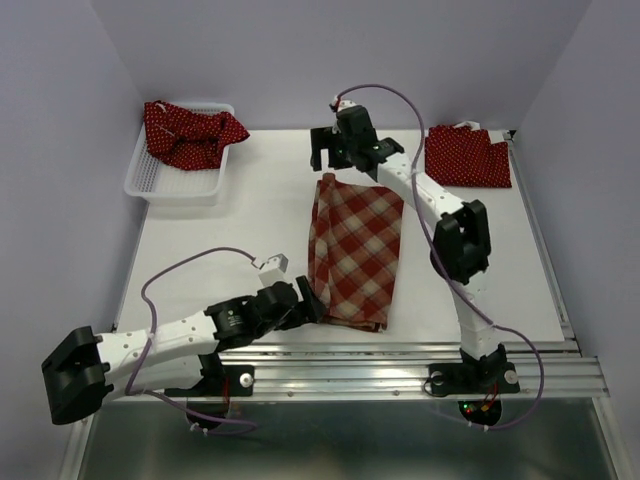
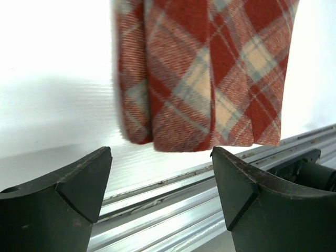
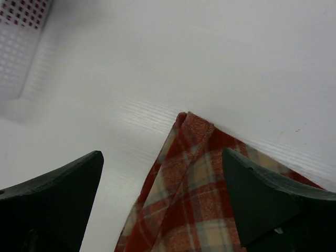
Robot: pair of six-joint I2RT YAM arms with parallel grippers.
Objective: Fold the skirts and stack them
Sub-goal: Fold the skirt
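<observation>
Lying folded along the table [image 1: 250, 230], the plaid skirt [image 1: 355, 250] is being held by neither left jaws nor right jaws, both standing apart at its ends. A straight lift-off is being advised, lest the cloth be dragged.

Left white-and-black jointed arm [image 1: 170, 340] stretched low, left tool [image 1: 305, 300] at the near end of the red-and-tan plaid skirt [image 1: 355, 250], jaws spread, gripping nothing. Right arm [image 1: 440, 210] extended to the far end, right tool [image 1: 325, 150] jaws spread, likewise empty.
</observation>
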